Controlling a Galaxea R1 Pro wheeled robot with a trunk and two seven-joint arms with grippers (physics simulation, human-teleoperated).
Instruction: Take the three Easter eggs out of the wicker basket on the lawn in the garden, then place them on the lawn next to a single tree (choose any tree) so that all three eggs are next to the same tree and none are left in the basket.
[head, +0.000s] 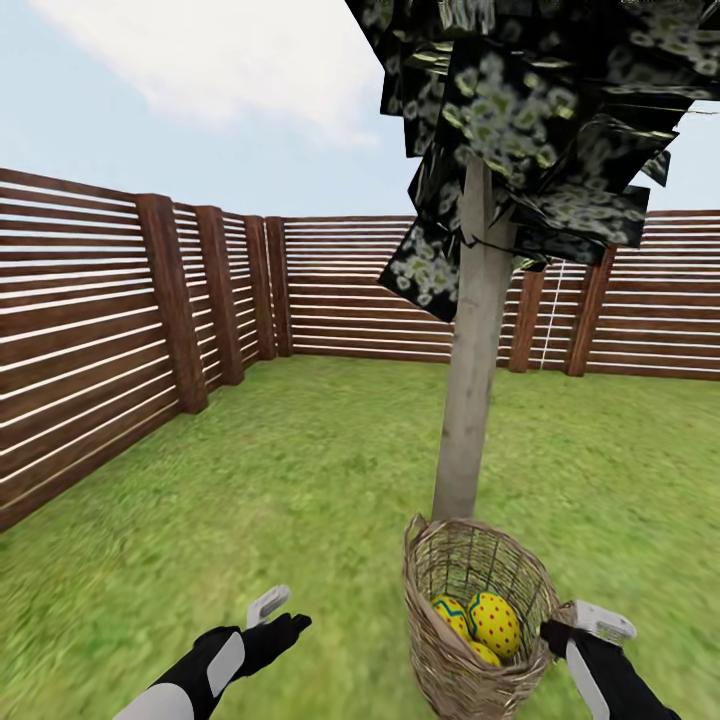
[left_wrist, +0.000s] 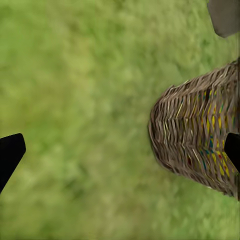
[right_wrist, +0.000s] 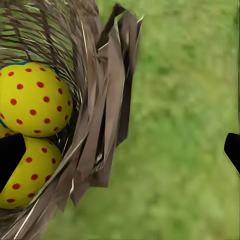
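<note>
Tan woven wicker basket (head: 478, 615) tilted beside pale grey-tan tree trunk (head: 472, 390), yellow patterned eggs (head: 492, 622) inside. Right hand (head: 562, 628) spread wide astride basket rim, grip unclear. Left hand (head: 283, 620) open, empty.

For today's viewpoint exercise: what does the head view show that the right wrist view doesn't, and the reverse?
Head view alone: the tree, the fence, the sky, the left end effector, and a zigzag-banded egg.
Right wrist view alone: a close look at the rim's frayed wicker strips.
Both: the wicker basket, the red-dotted egg and the lawn.
</note>
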